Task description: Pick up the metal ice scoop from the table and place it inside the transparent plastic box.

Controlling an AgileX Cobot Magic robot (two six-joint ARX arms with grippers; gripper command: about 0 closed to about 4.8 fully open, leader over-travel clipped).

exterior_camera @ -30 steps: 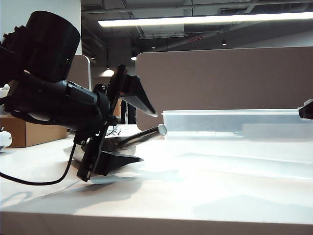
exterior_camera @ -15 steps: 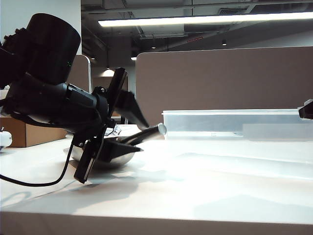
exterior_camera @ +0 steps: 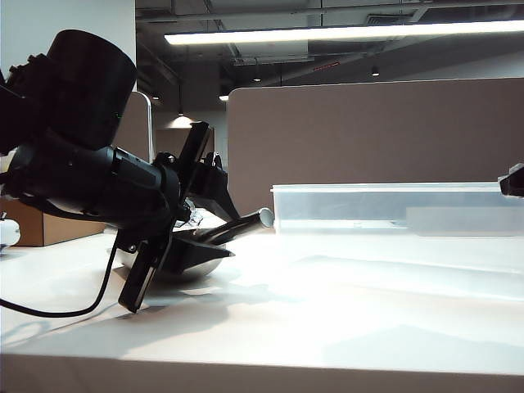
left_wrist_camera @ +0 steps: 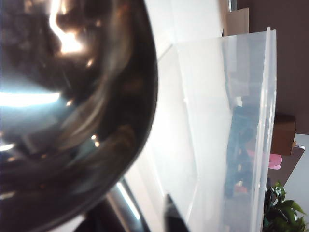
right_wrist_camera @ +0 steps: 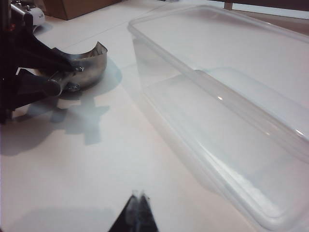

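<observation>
The metal ice scoop (exterior_camera: 244, 223) lies on the white table (exterior_camera: 327, 311) at the left, its handle pointing toward the transparent plastic box (exterior_camera: 393, 209). My left gripper (exterior_camera: 232, 235) is closing on the scoop's handle, one finger above it and one below. In the left wrist view the shiny bowl (left_wrist_camera: 72, 106) fills the left half of the picture, with the handle between the left gripper's (left_wrist_camera: 137, 220) dark fingers and the box wall (left_wrist_camera: 227, 121) beyond. The right wrist view shows the scoop (right_wrist_camera: 89, 67), the box (right_wrist_camera: 217, 96) and my right gripper (right_wrist_camera: 139, 195), shut and empty above the table.
A brown partition (exterior_camera: 368, 131) stands behind the box. A cardboard box (exterior_camera: 49, 223) sits at the far left. A dark part of the right arm (exterior_camera: 513, 182) shows at the right edge. A green plant (left_wrist_camera: 282, 208) stands beyond the box.
The left gripper's jaws have gone from wide open to partly closed around the scoop's handle, the upper finger dropping toward it. The right arm has not moved.
</observation>
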